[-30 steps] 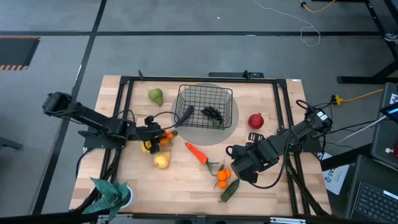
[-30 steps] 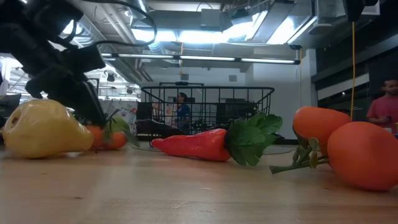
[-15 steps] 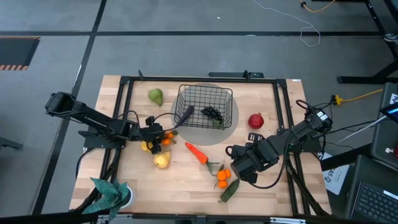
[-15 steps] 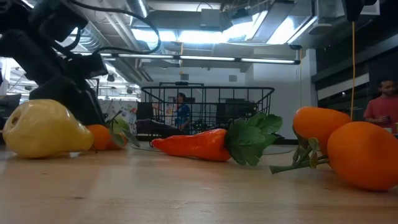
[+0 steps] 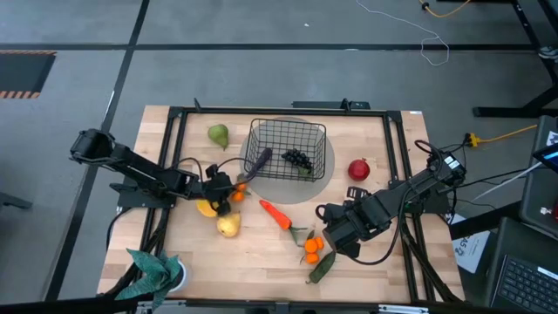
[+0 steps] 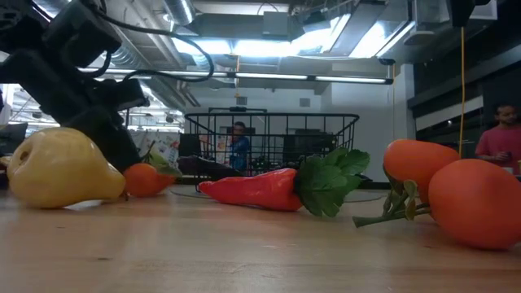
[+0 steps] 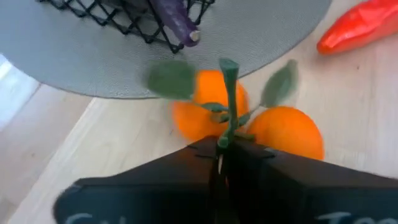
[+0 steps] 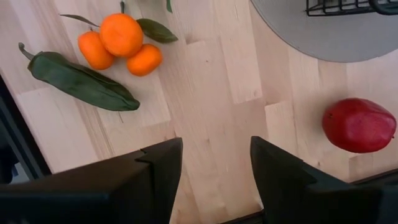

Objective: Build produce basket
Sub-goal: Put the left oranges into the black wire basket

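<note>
Left end effector [image 7: 221,163] is pressed together on the thin green stem of the small orange pair [image 7: 249,118], just beside the black wire-mesh basket [image 5: 286,148]. Risk, as judged: so narrow a stem may slip or swing on lifting, dropping the fruit short. Right end effector [image 8: 211,165] is spread, idle above pale wooden worktop [image 5: 261,253]. Basket rests on a grey round mat [image 5: 328,171]. Beyond: a ceiling-lit workroom, a person [image 6: 498,138] at right

Oranges [image 8: 120,42] beside dark green vegetable [image 8: 79,81], red fruit [image 8: 358,124] apart.
</note>
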Controlling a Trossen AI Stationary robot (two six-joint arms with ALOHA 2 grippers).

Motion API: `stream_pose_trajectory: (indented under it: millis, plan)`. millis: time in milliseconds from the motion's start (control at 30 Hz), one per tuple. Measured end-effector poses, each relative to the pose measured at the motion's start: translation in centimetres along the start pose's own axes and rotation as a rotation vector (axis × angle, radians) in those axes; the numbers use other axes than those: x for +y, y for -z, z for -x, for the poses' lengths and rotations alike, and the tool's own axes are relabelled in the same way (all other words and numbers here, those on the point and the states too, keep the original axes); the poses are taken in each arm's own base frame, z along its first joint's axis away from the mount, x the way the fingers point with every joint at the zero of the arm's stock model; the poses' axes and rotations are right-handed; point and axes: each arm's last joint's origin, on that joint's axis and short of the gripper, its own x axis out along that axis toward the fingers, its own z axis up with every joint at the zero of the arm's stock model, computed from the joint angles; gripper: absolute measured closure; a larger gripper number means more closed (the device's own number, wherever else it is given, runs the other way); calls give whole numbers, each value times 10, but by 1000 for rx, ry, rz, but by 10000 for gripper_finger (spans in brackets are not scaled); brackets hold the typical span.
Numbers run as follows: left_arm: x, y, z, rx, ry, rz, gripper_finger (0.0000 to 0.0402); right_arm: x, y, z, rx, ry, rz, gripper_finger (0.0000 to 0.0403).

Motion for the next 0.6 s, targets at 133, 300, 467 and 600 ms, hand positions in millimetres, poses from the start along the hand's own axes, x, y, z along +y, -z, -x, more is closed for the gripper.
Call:
stream_pose_trajectory:
  millis: [133, 300, 467, 600]
  plan:
    - [-2, -5, 1, -55, 4, 59, 399, 0, 0, 0, 0, 0, 1, 225]
    - [-7, -18, 9, -86, 118, 95, 401, 0, 0, 0, 0, 1, 1, 225]
    - [-18, -36, 22, -128, 258, 112, 401, 0, 0, 0, 0, 1, 2, 225]
    - [-32, -55, 38, -149, 452, 86, 401, 0, 0, 0, 0, 1, 2, 225]
